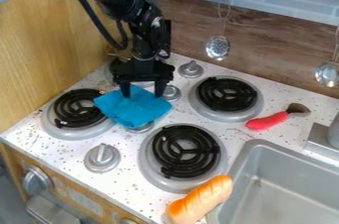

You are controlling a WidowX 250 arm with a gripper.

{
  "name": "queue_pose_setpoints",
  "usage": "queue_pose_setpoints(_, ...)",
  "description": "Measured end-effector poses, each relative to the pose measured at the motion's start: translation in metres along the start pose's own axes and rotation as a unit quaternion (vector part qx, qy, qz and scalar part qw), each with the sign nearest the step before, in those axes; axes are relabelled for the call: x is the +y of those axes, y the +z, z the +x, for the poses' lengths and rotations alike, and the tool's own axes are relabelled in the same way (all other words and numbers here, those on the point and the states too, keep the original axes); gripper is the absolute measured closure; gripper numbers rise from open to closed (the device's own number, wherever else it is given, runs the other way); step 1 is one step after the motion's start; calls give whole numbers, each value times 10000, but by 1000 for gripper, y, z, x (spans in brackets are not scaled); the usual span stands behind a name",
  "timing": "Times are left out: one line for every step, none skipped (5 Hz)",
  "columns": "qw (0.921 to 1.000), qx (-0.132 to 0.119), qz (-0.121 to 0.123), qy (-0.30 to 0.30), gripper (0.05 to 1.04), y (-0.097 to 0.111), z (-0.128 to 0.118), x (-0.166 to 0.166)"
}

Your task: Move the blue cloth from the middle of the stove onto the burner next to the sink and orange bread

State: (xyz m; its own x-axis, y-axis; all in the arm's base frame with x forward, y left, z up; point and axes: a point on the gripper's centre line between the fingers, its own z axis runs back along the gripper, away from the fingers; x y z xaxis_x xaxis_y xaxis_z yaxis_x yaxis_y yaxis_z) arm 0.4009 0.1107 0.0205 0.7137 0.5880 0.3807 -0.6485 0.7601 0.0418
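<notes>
Gripper: I hung with my gripper (143, 92) left of the frame's centre, fingers spread wide, their tips down at the blue cloth (134, 108); I could not tell whether both touched it.
Blue cloth: it lay rumpled below me, slightly longer across the frame than down it, one corner pointing left and another toward the bottom.
Burners: the cloth reached the right edge of the left burner (78, 108); the front burner (186, 151) sat lower right of it, the rear burner (227, 94) to its right.
Knob: one (171, 93) stood just beside the cloth's upper right.
Lower edge: an orange bread roll (200, 199) lay near the sink (285, 188).
</notes>
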Motion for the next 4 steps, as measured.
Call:
queue_pose_setpoints(9999,101,115,-4,83,-9,1,-1)
queue_pose_setpoints(9995,164,260,-67,83,-19,3,-1)
queue_pose_setpoints(9987,284,401,-107,137,-30,1,-2)
queue_pose_setpoints(9985,313,456,-50,410,-33,5,-3)
